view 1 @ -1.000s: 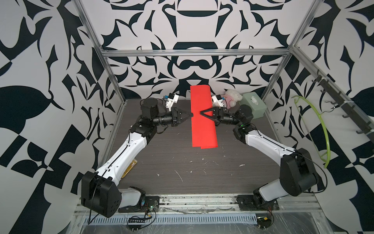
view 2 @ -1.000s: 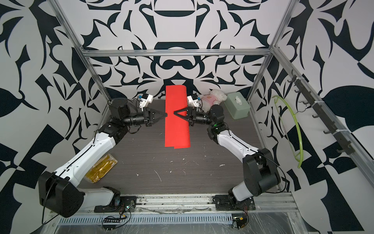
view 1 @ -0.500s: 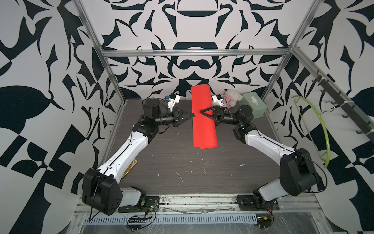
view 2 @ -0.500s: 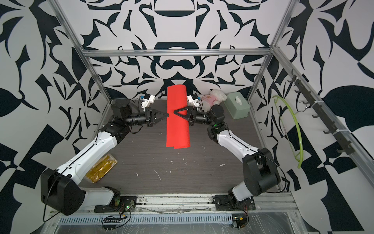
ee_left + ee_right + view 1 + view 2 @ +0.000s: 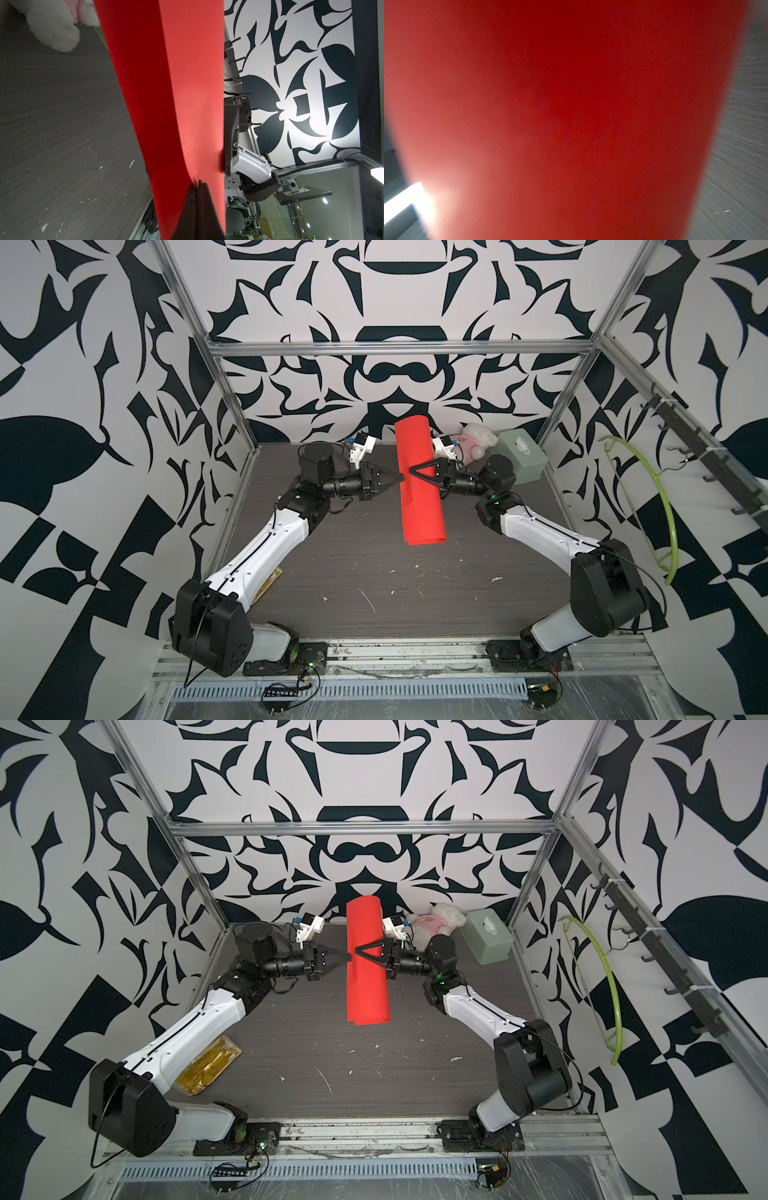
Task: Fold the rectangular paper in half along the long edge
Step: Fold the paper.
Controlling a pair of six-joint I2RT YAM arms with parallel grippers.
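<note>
The rectangular paper [image 5: 420, 510] [image 5: 368, 990] is a bright red sheet, held up above the table and bent over into a long rounded loop. My left gripper [image 5: 399, 479] [image 5: 347, 958] is shut on its long edges; the left wrist view shows the dark tips [image 5: 198, 184] pinched on the paper [image 5: 176, 93]. My right gripper [image 5: 411, 472] [image 5: 357, 951] faces it from the other side, open, with red showing between its spread fingers. One of those fingers [image 5: 229, 141] lies against the loop. The paper [image 5: 571, 104] fills the right wrist view and hides that gripper's jaws.
A white plush bear [image 5: 478, 439] [image 5: 440, 918] and a pale green box [image 5: 521, 460] [image 5: 486, 940] stand at the back right. A yellow packet [image 5: 208, 1069] lies under my left arm. A green hoop [image 5: 665, 506] hangs on the right wall. Small scraps dot the table [image 5: 374, 580].
The paper has bulged into a rounder loop. My left gripper has crept slightly right with the edges. The right gripper's jaws stand wider apart.
</note>
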